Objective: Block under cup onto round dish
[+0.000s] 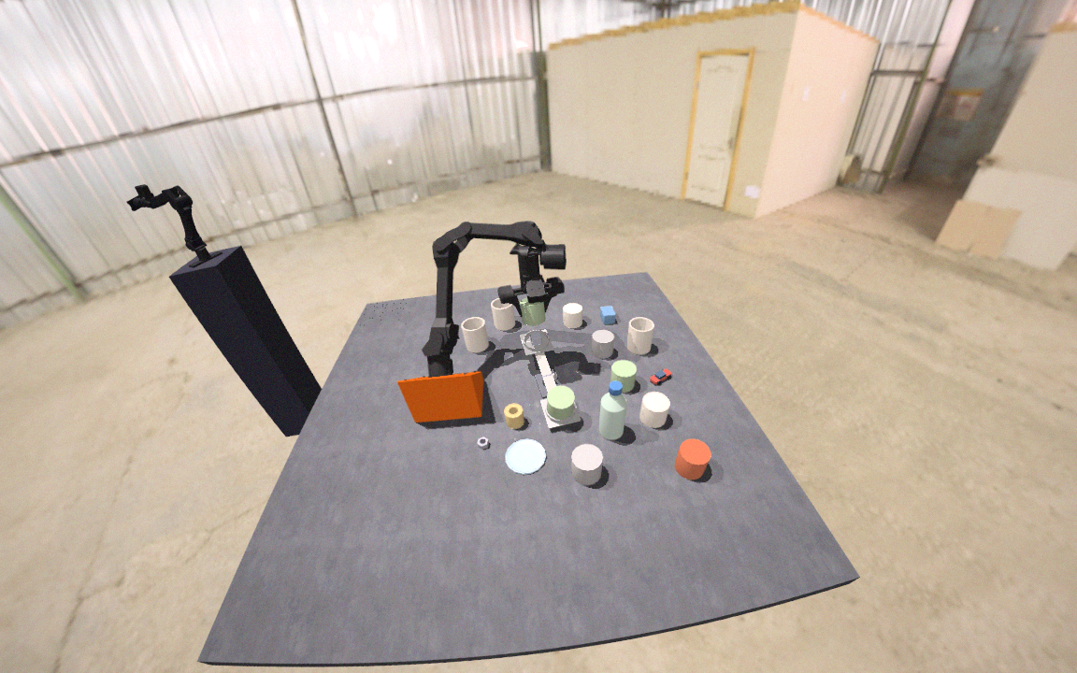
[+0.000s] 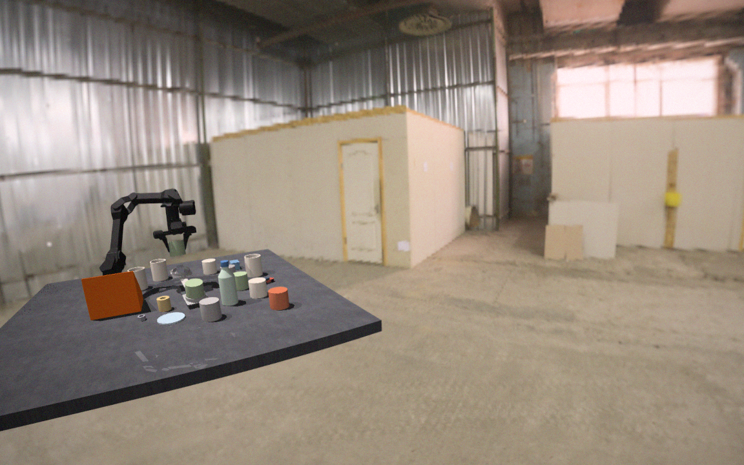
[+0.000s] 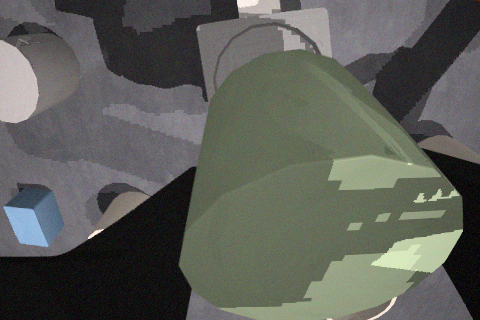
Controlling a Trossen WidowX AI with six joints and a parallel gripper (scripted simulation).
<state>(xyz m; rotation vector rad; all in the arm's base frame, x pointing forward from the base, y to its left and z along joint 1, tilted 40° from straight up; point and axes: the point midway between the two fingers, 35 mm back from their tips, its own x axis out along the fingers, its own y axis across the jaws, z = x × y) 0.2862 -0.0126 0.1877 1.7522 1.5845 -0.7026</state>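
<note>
Matte grey table [image 1: 409, 536]; gripper [image 1: 532, 294] clamps smooth green cup [image 1: 533, 312] (cylindrical, lifted).

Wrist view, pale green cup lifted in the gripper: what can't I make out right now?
- Grey far balance pad: wrist view, the held pale green cup covers half; only a faint ring shows, block unconfirmed.
- Gripper fingertips: behind the cup; tiny in top view.
- Under the second pale green cup: hidden by its own wall.
- Pale blue round dish: outside wrist view.
</note>
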